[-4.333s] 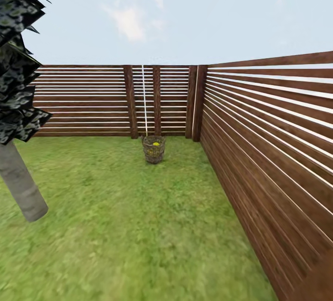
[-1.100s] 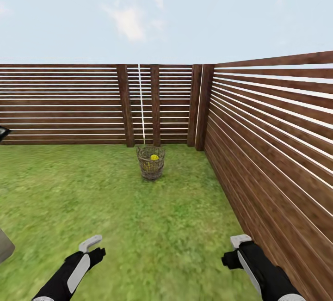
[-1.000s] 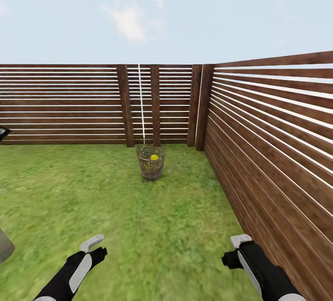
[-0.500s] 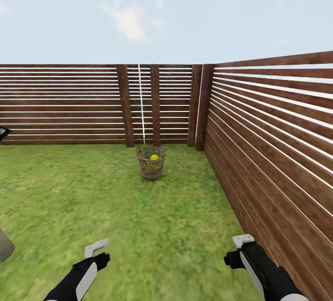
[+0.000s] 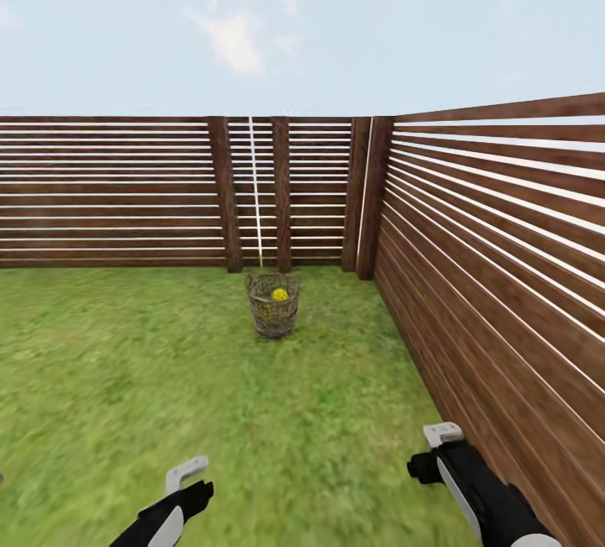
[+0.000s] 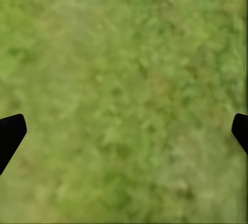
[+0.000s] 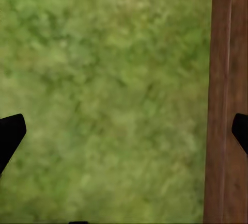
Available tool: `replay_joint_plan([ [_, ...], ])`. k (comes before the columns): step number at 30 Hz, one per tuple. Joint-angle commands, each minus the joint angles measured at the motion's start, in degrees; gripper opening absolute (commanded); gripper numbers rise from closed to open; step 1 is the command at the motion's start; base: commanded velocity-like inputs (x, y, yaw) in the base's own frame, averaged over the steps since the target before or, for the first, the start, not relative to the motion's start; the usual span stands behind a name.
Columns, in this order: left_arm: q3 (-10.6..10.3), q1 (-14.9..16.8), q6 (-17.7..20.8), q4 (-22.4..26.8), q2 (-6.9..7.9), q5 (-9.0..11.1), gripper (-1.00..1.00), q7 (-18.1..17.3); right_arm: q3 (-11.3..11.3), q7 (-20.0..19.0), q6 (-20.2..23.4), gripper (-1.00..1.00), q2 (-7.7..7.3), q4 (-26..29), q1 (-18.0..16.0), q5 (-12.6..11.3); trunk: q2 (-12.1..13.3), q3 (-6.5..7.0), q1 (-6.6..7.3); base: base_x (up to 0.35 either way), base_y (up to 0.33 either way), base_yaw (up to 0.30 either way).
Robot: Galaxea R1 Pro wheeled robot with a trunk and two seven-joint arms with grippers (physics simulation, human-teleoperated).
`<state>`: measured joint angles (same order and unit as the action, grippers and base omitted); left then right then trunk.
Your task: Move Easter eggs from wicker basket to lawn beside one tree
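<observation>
The wicker basket stands on the lawn close to the fence corner, well ahead of me. One yellow Easter egg shows inside near its rim; the other eggs are hidden by the weave. My left gripper and right gripper hang low over the grass, far short of the basket. In the left wrist view the left gripper has its dark fingertips wide apart over bare grass. The right gripper is just as open and empty. The tree is out of view.
A brown slatted wooden fence closes the back, and a second stretch runs along my right, close to the right arm; its bottom board shows in the right wrist view. Open grass spreads to the left.
The camera has moved forward: the basket sits slightly lower and nearer, and the tree trunk has slipped off the left edge. The left arm shows lower in the picture, shifted rightward.
</observation>
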<state>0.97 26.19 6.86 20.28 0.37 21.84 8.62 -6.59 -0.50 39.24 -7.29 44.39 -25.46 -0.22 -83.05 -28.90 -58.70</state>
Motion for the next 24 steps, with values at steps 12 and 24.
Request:
replay_joint_plan([
  [12, 0.2, 0.0, 0.7, 0.1, 0.48, 0.2, 1.0, 0.2, 0.0, 0.4, -0.5, 1.0, 0.24, -1.1, 0.0, 0.1, 0.0, -0.06, -0.03, 0.336, 0.0, 0.0],
  [24, 0.1, 0.0, 12.1, 11.1, 1.93, 0.3, 1.0, 0.2, 0.0, 0.4, -0.6, 1.0, 0.21, -1.2, 0.0, 0.0, 0.0, -0.06, -0.03, 0.336, 0.008, 0.0],
])
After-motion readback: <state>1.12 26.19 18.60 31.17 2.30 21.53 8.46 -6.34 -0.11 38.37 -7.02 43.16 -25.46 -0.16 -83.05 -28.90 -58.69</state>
